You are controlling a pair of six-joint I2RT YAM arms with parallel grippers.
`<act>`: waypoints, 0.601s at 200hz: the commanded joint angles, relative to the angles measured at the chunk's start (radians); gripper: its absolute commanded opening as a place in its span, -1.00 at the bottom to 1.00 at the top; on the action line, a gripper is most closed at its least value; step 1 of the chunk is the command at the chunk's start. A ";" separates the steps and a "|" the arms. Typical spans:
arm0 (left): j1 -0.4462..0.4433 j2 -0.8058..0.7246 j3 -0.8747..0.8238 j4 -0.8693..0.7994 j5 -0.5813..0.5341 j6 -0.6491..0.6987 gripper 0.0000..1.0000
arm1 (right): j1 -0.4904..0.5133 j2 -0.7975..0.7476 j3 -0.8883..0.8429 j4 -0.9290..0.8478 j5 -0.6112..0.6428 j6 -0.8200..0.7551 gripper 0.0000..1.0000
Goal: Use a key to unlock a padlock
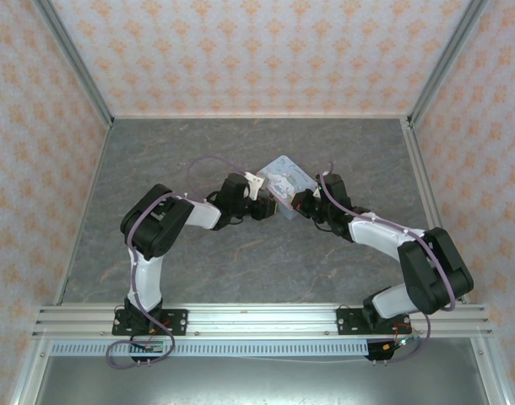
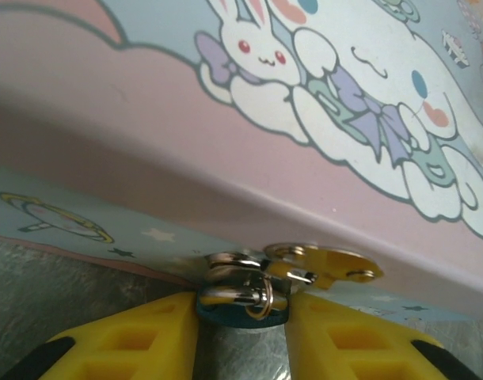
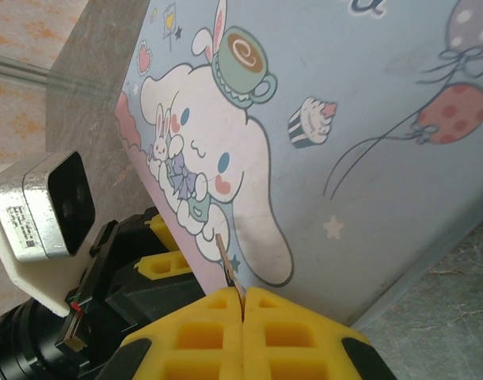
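The padlock is between the fingers of the left pincer [image 2: 243,309], seen from its shackle end, with a teal sliver showing. The right pincer [image 3: 243,298] is covering the lower end of the key [image 3: 226,264].

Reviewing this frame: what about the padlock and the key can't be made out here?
Left wrist: the padlock's keyhole. Its body is a blurred sliver between the left gripper's jaws.
Right wrist: the key's head, buried in the right gripper's shut jaws.
Top external: padlock and key are too small to find where the grippers meet at the tin.
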State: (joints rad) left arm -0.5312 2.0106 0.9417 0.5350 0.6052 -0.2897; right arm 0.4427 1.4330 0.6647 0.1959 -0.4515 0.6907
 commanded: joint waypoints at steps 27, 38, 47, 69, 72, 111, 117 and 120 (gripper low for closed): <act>-0.035 0.045 0.009 -0.041 0.032 -0.032 -0.36 | 0.007 -0.011 -0.003 -0.006 0.015 -0.007 -1.00; -0.036 0.041 0.009 -0.031 0.039 -0.046 -0.37 | 0.006 -0.013 -0.003 -0.004 0.017 -0.006 -1.00; -0.035 0.036 0.006 -0.023 0.038 -0.057 -0.38 | 0.006 -0.015 -0.003 -0.003 0.017 -0.006 -1.00; -0.036 0.031 0.005 -0.004 0.039 -0.085 -0.42 | 0.007 -0.023 -0.009 0.010 0.019 -0.003 -1.00; -0.035 0.030 0.005 -0.001 0.039 -0.089 -0.43 | 0.007 -0.024 -0.011 0.014 0.021 -0.003 -1.00; -0.038 -0.010 -0.027 0.047 0.022 -0.171 -0.49 | 0.006 -0.082 -0.013 0.013 0.053 -0.033 -1.00; -0.040 -0.020 -0.032 0.054 0.019 -0.190 -0.51 | 0.007 -0.098 -0.012 0.003 0.061 -0.046 -1.00; -0.039 -0.026 -0.035 0.055 0.018 -0.199 -0.51 | 0.006 -0.105 -0.011 -0.003 0.067 -0.052 -1.00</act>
State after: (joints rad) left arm -0.5632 2.0186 0.9386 0.5652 0.6212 -0.4046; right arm 0.4427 1.4002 0.6579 0.1982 -0.4362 0.6865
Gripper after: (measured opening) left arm 0.258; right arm 0.048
